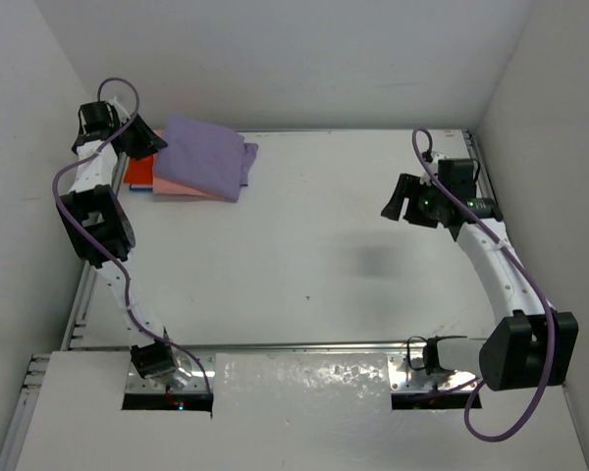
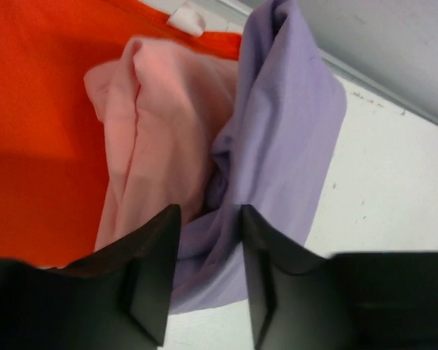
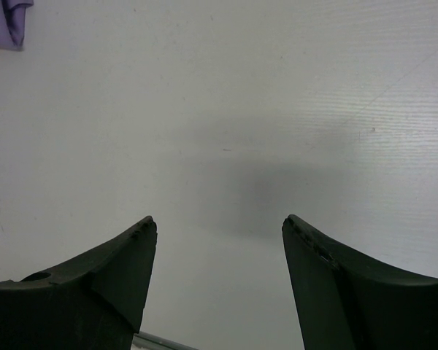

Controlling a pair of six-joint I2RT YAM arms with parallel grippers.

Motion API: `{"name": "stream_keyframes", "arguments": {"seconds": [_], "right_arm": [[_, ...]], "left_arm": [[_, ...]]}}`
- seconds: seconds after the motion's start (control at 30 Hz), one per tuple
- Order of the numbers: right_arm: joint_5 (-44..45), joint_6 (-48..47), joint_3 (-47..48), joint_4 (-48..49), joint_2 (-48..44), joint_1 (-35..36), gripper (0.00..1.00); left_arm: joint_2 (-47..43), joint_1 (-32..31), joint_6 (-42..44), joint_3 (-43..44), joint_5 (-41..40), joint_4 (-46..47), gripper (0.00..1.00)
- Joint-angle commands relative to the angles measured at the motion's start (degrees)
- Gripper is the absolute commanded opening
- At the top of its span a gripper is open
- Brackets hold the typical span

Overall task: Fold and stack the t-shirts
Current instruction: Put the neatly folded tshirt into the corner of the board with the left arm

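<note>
Soft, even overhead light is making the table (image 1: 304, 294) bright, no hard glare. Faint grey shadow (image 1: 376, 261) is sitting near right gripper (image 1: 398, 208). Shiny strip (image 1: 304, 378) at near edge is throwing speckled reflections. Left wrist pic is looking soft; orange t-shirt (image 2: 36, 109) is oversaturating, left gripper (image 2: 210, 211) fingers (image 2: 150, 270) are going near-black w/o detail.

Folded shirt stack (image 1: 201, 159), far-left table (image 1: 304, 245) corner

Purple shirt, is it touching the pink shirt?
Touching. The top view shows the purple shirt lying on the pink shirt; the left wrist view shows their folds pressed together.
</note>
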Motion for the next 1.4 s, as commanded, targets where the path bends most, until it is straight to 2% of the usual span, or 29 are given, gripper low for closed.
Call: {"name": "stream_keyframes", "arguments": {"seconds": [0.0,0.03,0.1,0.13,0.2,0.27,0.33,0.47,0.57,0.63,0.67,0.73,0.8,0.83,0.93,1.03,1.13,1.17,1.23,1.27,1.37], "right_arm": [[-0.78,1.12,-0.36,3.68,-0.88,-0.24,0.69],[-1.13,1.47,-0.62,4.56,-0.88,-0.24,0.69],[-1.49,2.09,-1.41,5.44,-0.79,-0.24,0.69],[-1.66,2.09,-1.85,5.62,-0.88,-0.24,0.69],[-1.67,2.27,-2.29,5.97,-1.14,-0.33,0.69],[-1.84,2.27,-2.99,6.15,-1.32,-0.24,0.69],[-1.93,2.0,-3.17,5.98,-1.67,-0.33,0.69],[-1.66,1.56,-2.91,5.36,-2.11,-0.24,0.69],[-2.1,1.65,-2.82,5.36,-2.46,-0.24,0.69],[-2.28,1.74,-2.65,5.18,-2.9,-0.24,0.69],[-2.37,1.83,-2.56,5.1,-3.08,-0.24,0.69],[-2.37,2.0,-2.38,4.05,-3.25,-0.33,0.7],[-2.02,2.44,-2.21,1.42,-3.52,-0.24,0.73],[-1.67,2.44,-1.94,0.53,-3.78,-0.33,0.77],[0.17,3.14,-1.59,-2.81,-5.88,-0.24,0.99],[1.4,3.23,-0.01,-6.67,-7.64,-0.24,0.99],[3.08,3.5,1.48,-10.28,-8.26,-0.24,0.99],[3.43,3.84,1.75,-11.5,-8.18,-0.33,0.99],[3.35,4.37,2.1,-12.3,-7.83,-0.33,0.99],[3.52,4.55,2.62,-13.26,-7.48,-0.33,0.99],[3.87,6.22,2.98,-13.27,-7.73,-0.24,0.99]], "left_arm": [[-3.53,-0.08,1.86,-2.74,0.91,2.1,0.32],[-3.62,-0.17,1.86,-2.48,0.74,2.02,0.26],[-3.79,-0.17,1.42,-2.3,0.83,1.84,0.22],[-3.97,-0.08,1.16,-2.56,1.35,1.93,0.16],[-3.88,-0.17,0.45,-3.0,2.23,1.93,0.16],[-4.15,-0.43,0.97,-3.53,1.89,1.23,0.28],[-4.5,-0.43,1.59,-4.58,1.53,0.26,0.29],[-5.38,-0.43,1.86,-4.94,-0.22,0.61,0.55],[-6.34,-0.52,1.16,-4.24,-1.1,0.61,0.68],[-8.09,-0.52,0.45,-4.23,-2.24,0.61,0.72],[-8.8,-0.52,0.02,-4.32,-4.68,0.44,0.84],[-11.07,-0.61,-0.25,-5.03,-6.98,-0.26,1.0],[-12.75,-0.78,-0.6,-5.73,-11.37,-2.28,1.0],[-14.33,-0.96,-0.26,-6.86,-12.17,-2.81,1.0],[-18.46,-2.54,0.89,-10.47,-16.03,-4.57,1.0],[-23.29,-5.35,1.33,-16.08,-22.89,-6.16,1.0],[-30.05,-8.25,-1.91,-26.0,-20.37,-2.74,1.0],[-32.08,-11.3,-3.66,-31.6,-19.31,0.49,1.0],[-38.58,-15.26,-5.25,-36.73,-18.6,4.02,1.0],[-41.99,-19.2,-7.26,-40.5,-18.51,6.39,1.0],[-46.32,-27.81,-12.53,-46.57,-18.33,10.71,1.0]]}}
